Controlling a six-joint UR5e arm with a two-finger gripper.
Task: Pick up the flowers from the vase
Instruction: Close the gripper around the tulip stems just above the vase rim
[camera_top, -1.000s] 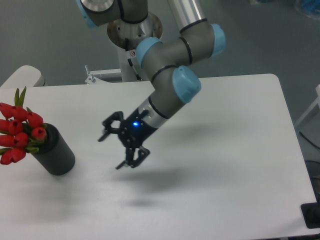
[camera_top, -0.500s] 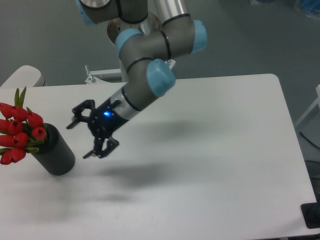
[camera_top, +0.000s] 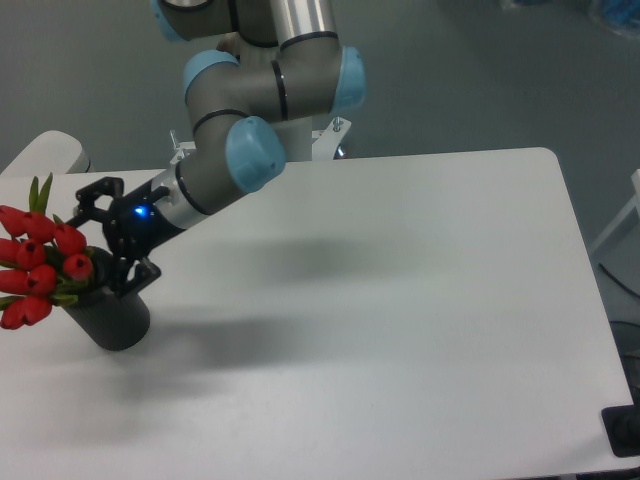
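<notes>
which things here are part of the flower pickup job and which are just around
Part of the job:
- flowers, red buds leaning out to the left
- vase, black, upright on the table
- gripper, open, at the vase's mouth

Just around:
- white table
- pale rounded object beyond the table's left corner

Matte black thick-walled cylinder vase (camera_top: 115, 318) is showing no glare, smooth finish. Red tulip-bud flowers (camera_top: 38, 263) are looking slightly glossy. Black two-finger gripper (camera_top: 108, 240) is looking like hard matte plastic or metal, can't tell which. White smooth tabletop (camera_top: 420, 300) is giving off soft sheen. Grey arm (camera_top: 245, 120) with satin blue plastic-looking caps.
</notes>
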